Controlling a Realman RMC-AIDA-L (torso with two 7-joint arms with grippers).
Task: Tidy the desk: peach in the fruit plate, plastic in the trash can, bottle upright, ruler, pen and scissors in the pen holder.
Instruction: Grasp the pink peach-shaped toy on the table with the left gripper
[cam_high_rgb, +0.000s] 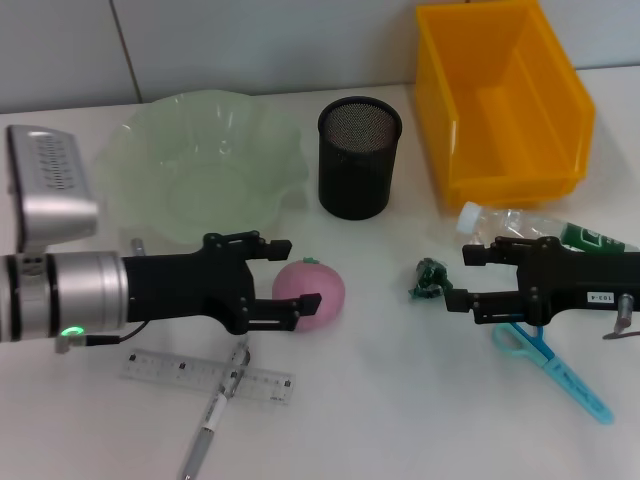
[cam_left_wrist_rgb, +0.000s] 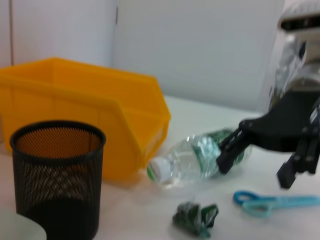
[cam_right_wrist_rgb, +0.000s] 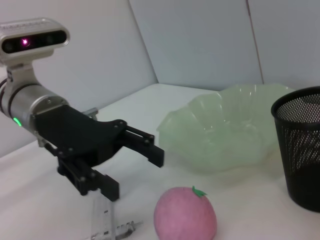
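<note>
— Nearest the front edge of the white bench (cam_high_rgb: 400, 420), what lies there?

— Silver metal pen (cam_high_rgb: 212, 418) crossing over a clear plastic ruler (cam_high_rgb: 205, 376), toward the front left corner. Over at the front right, pale blue plastic scissors (cam_high_rgb: 552, 366) lie flat, handles partly under the right arm.

— And the left end effector (cam_high_rgb: 285, 275)?

— Black fingers spread wide, both short of the pink peach (cam_high_rgb: 309, 294) with the small green leaf. From the head view the finger nearer the front edge looks just at the fruit's skin, but in the right wrist view the fingers sit short of it, so there is no contact. The peach rests on the bench, not lifted.

— Where is the fruit plate?

— Translucent pale green wavy-rimmed plate (cam_high_rgb: 205, 165), toward the back left, just behind the left end effector. Beside it, nearer the middle of the back edge, stands the black mesh pen holder (cam_high_rgb: 359, 157), upright.

— The right side?

— Right end effector (cam_high_rgb: 467, 276) is also held wide, pointing toward the middle of the bench, with the crumpled dark green plastic wrapper (cam_high_rgb: 431, 279) lying just beside its fingertips, apart from them. Behind that arm the clear plastic bottle (cam_high_rgb: 520, 226) with a white cap and green label lies on its side, close to the yellow plastic bin (cam_high_rgb: 500, 100) at the back right corner.
</note>
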